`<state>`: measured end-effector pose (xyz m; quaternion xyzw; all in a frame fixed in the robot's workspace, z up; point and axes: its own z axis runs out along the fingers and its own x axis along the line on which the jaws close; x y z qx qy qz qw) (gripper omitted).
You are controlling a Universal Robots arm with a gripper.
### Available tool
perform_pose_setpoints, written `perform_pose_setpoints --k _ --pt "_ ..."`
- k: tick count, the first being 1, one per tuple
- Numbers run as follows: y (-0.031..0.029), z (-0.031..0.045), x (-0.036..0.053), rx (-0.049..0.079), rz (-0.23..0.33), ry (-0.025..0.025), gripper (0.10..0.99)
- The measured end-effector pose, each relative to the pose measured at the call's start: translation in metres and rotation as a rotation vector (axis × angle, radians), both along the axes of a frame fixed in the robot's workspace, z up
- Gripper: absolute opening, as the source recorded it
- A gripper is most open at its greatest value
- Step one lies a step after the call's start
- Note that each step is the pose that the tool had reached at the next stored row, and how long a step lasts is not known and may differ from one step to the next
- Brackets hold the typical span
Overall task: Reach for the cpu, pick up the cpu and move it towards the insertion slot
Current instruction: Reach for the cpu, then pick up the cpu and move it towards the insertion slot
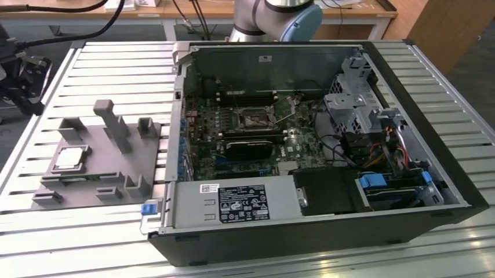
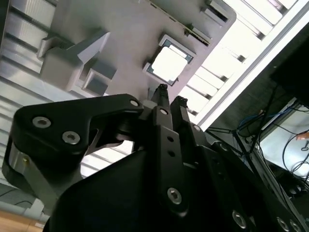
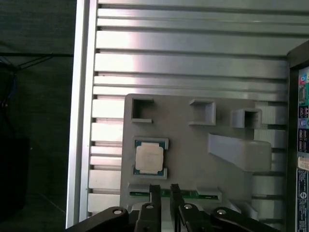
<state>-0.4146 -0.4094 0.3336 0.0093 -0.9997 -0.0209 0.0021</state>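
The bench (image 1: 101, 243) is a deck of ribbed aluminium slats, bright with glare in both wrist views. Nearest in the exterior view, an open computer case (image 1: 309, 246) lies on its side, and a silver labelled box (image 1: 232, 204) sits in its near corner. Deeper in, on the green board, the insertion slot (image 1: 254, 119) shows as a small dark square in a thin metal frame. It holds nothing, and a black finned block (image 1: 247, 147) lies just beside it.

To the exterior view's left of the case, a grey tray (image 1: 104, 159) with upright posts rests on the slats. The cpu (image 1: 69, 157) lies flat in a square pocket of the tray, well apart from the slot.

In the first wrist view the pincer (image 3: 164, 188) hangs above the tray's edge, near the cpu (image 3: 148, 158) but not touching it. Its fingers (image 3: 154, 193) are drawn nearly together with only a thin slit between them, and they hold nothing. They partly cover a green strip (image 3: 203, 195) lying in a tray groove. The second wrist view shows the same narrow slit at the pincer (image 2: 171, 95), with the chip (image 2: 169, 63) washed out by glare.

A black assembly (image 1: 19, 69) at the exterior view's left edge is cut off, and it is my own pincer. Farthest back stand the arm's base (image 1: 275, 17), cropped at the top, and a wooden desk (image 1: 201, 9) with trailing cables.
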Motion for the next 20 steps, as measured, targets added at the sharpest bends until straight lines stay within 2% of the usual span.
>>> perform_pose_setpoints --k 1,3,4,6,7,9,10,11,12,13,20 --pt "-0.0001 -0.0018 0.0000 0.000 0.000 0.0000 0.231" --pt "-0.0003 -0.0053 0.0000 0.000 0.000 0.0000 0.349" --pt "-0.0003 -0.0071 0.0000 0.000 0.000 0.0001 0.349" --pt "-0.0006 -0.0107 0.0000 0.000 0.000 0.0000 0.467" --pt "-0.0007 -0.0127 -0.0001 0.000 0.000 0.0000 0.467" --pt "-0.0011 -0.0163 -0.0003 0.000 0.002 0.0000 0.580" --pt "-0.0016 -0.0181 -0.0003 0.000 0.005 0.0001 0.580" --pt "-0.0020 -0.0199 -0.0003 0.000 0.010 0.0003 0.639" --pt "-0.0023 -0.0217 -0.0004 0.000 0.014 0.0005 0.639" --pt "-0.0025 -0.0235 -0.0004 0.000 0.017 0.0010 0.706" --pt "-0.0027 -0.0362 -0.0004 0.000 0.023 0.0048 0.706"
